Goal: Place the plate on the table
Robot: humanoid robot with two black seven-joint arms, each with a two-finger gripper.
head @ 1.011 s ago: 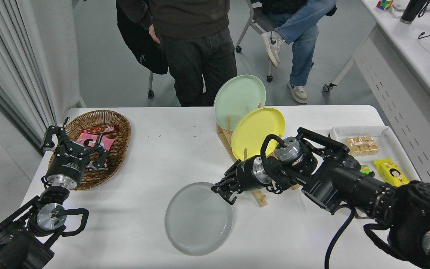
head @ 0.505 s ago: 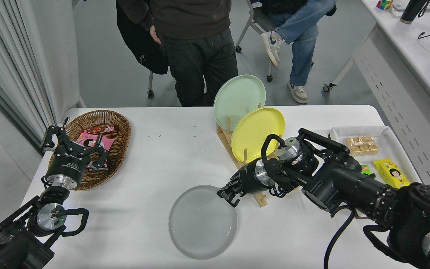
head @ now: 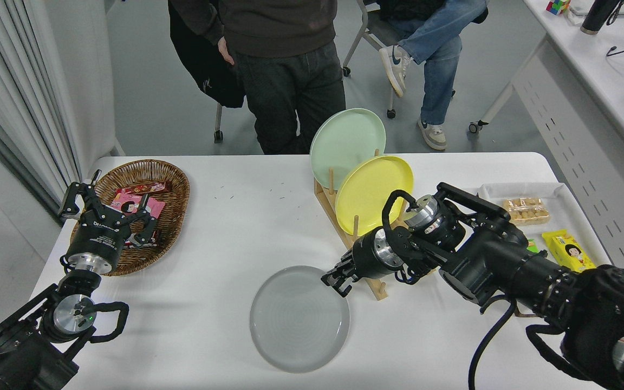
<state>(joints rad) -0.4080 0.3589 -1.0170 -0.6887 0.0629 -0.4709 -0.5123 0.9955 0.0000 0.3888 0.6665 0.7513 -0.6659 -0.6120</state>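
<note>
The light-grey plate (head: pixel 299 318) lies low and flat over the front middle of the white table (head: pixel 225 227); I cannot tell if it touches the tabletop. My right gripper (head: pixel 337 281) is shut on the plate's upper right rim, its arm reaching in from the lower right. My left gripper (head: pixel 107 212) is parked at the lower left, open, by the near edge of a wicker basket.
A wooden rack (head: pixel 344 227) just behind the right gripper holds a yellow plate (head: pixel 372 192) and a pale green plate (head: pixel 347 140) upright. The wicker basket (head: pixel 174 203) of snacks sits at left, a white tray (head: pixel 561 192) with snacks at right. Two people are at the far side.
The right gripper and the grey plate have shifted together a little to the right. The left arm has not moved.
</note>
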